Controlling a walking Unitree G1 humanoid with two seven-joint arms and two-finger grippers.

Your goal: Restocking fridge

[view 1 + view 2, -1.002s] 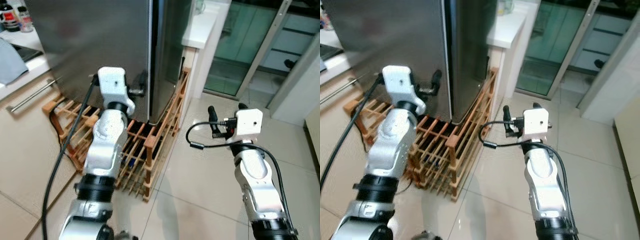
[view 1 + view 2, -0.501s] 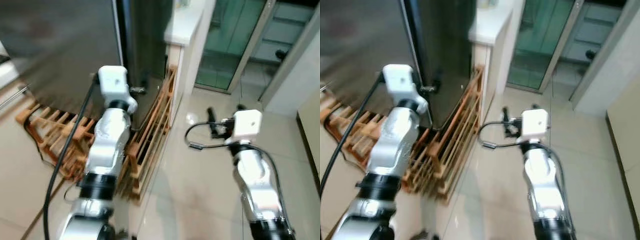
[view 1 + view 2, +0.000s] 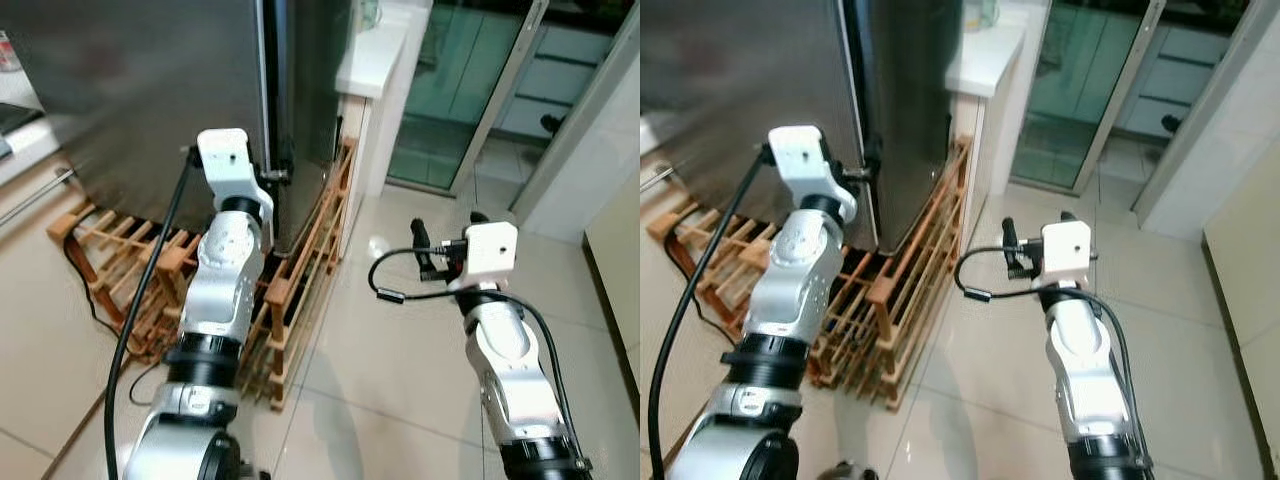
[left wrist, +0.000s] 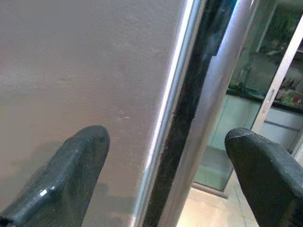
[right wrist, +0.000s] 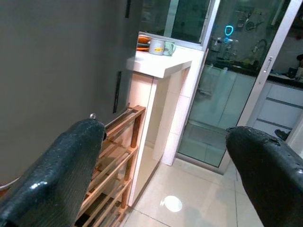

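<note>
One steel fridge (image 3: 170, 90) is ringed by a wooden rack (image 3: 300, 270); left gripper (image 4: 165, 161) and right gripper (image 5: 165, 156) are spread, empty.

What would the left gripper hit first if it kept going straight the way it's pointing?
Most likely the fridge: the open left gripper is aimed right at the front corner edge, where the door's metal trim meets a dark seam. It looks close, though depth is hard to judge.

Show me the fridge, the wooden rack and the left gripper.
fridge (image 3: 150, 90), left eye view, steel door front.
wooden rack (image 3: 320, 215), left eye view, side rail.
left gripper (image 4: 165, 146), left wrist view, midway between fingertips.
</note>
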